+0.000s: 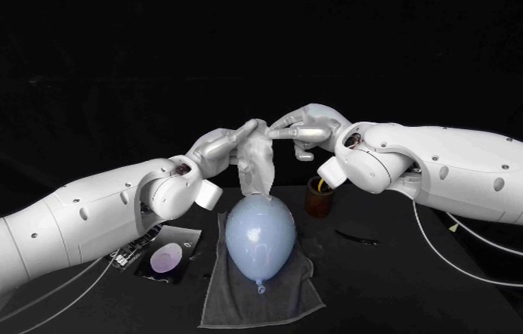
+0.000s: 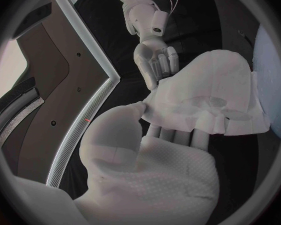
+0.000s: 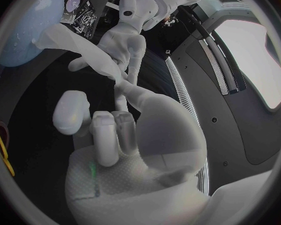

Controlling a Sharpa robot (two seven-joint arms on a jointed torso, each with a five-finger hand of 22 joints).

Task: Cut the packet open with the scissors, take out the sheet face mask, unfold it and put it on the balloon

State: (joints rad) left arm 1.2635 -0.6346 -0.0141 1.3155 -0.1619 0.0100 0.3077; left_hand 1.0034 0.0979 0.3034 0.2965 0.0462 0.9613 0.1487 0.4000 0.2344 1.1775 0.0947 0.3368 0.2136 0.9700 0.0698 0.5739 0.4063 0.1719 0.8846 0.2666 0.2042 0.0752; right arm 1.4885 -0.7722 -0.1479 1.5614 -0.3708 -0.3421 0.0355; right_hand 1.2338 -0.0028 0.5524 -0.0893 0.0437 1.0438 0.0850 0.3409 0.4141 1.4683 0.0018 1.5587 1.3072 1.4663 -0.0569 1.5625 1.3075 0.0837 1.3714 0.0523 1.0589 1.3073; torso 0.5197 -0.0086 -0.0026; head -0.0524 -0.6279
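A white sheet mask [image 1: 256,166] hangs, still partly folded, above the pale blue balloon [image 1: 259,236]. My left hand [image 1: 224,146] pinches its upper edge from the left, and my right hand [image 1: 305,128] holds the same edge from the right. The left wrist view has the crumpled mask [image 2: 209,100] between my left hand [image 2: 159,160] and my right hand [image 2: 154,60]. From the right wrist, my right hand [image 3: 115,135] meets the left hand [image 3: 125,45] at the mask [image 3: 78,50], with the balloon [image 3: 25,30] beyond. The dark packet [image 1: 165,255] lies left of the balloon.
The balloon lies on a grey towel [image 1: 261,292] at the table's middle. A brown cup [image 1: 318,198] with yellow-handled scissors [image 3: 0,150] stands right of the balloon. A small black item [image 1: 357,237] lies on the table further right.
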